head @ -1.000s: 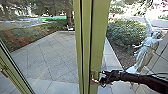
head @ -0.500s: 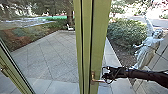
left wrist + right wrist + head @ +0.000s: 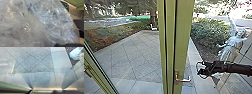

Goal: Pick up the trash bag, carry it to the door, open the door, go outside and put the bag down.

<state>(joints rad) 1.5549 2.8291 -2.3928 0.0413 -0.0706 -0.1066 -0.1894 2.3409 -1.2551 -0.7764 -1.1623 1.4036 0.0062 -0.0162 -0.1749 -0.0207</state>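
**Right tool (image 3: 200, 70) near a door handle (image 3: 183, 80), clear trash bag (image 3: 41, 23) at the left wrist**

A green-framed glass door (image 3: 183, 42) stands between the robot and a paved yard (image 3: 132, 53). Its upright posts run side by side through the middle of the head view. The metal handle's lever points right; the right tool hangs just beyond its end, not touching it. I cannot tell whether that tool is spread or pressed together. At far left is a second green frame (image 3: 99, 75) with its own handle (image 3: 87, 71).

Through the glass, a pale statue (image 3: 231, 48) stands at the right near a leafy bush (image 3: 210, 31). A small white chair (image 3: 153, 28) sits at the yard's far edge, by a tree trunk (image 3: 153, 15).

The trash bag looms close in the left wrist view, see-through, crinkled and bulging. What it contains is too blurred to make out. I cannot tell whether the left tool is pinching it.
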